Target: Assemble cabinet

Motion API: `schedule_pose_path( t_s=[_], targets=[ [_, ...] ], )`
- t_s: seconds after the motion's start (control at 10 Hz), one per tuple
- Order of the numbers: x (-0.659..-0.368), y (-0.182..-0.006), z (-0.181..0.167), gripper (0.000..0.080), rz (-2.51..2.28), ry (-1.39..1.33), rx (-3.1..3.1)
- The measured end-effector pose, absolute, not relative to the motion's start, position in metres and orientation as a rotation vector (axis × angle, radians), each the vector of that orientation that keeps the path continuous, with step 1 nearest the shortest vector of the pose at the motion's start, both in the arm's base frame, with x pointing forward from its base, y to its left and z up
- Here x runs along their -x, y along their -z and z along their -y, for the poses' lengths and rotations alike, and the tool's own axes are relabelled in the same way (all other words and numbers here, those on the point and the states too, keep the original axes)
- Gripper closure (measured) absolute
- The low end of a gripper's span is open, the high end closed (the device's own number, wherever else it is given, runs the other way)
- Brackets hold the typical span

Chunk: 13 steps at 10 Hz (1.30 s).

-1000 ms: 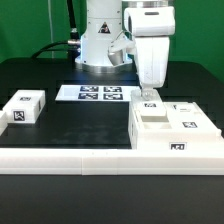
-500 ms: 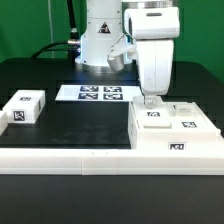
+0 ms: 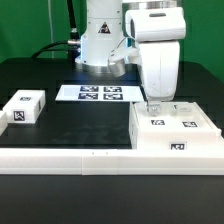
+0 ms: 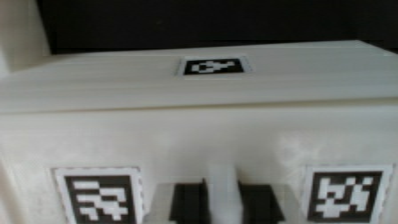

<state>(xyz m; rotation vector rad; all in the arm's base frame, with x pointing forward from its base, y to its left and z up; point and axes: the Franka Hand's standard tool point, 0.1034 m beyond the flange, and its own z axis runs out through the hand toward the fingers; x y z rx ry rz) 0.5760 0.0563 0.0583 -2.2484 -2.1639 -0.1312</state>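
Tool (image 3: 154, 107) at cabinet (image 3: 176, 138) top's far edge, open black mat (image 3: 90, 125) alongside

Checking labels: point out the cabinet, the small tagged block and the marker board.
cabinet (image 3: 152, 146): exterior view, front face.
small tagged block (image 3: 28, 99): exterior view, top face.
marker board (image 3: 92, 93): exterior view, centre, among the tags.

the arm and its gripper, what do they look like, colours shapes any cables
The arm is glossy white and rounded, with dark seams at the joints and a black cable behind its base. The gripper is a boxy white body with two slim dark fingers.
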Motion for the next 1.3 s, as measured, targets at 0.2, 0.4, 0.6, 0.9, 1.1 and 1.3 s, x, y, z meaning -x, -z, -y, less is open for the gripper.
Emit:
schedule_pose_path(
  t_s=[0.2,0.4,0.6,0.9,1.1,1.3],
  targets=[
    [-0.576,-0.058,-0.056,0.0727,2.173,0.127,2.238],
    [-0.576,-0.058,-0.056,0.0657,2.171,0.125,2.238],
    [-0.576,-0.058,-0.056,0.0288,2.171,0.125,2.238],
    [-0.575,-0.057,-0.056,0.0028,2.171,0.124,2.238],
    [-0.575,-0.057,-0.056,0.0002,2.17,0.123,2.238],
    [-0.56,-0.07,-0.055,0.0002,2.104,0.125,2.319]
  ],
)
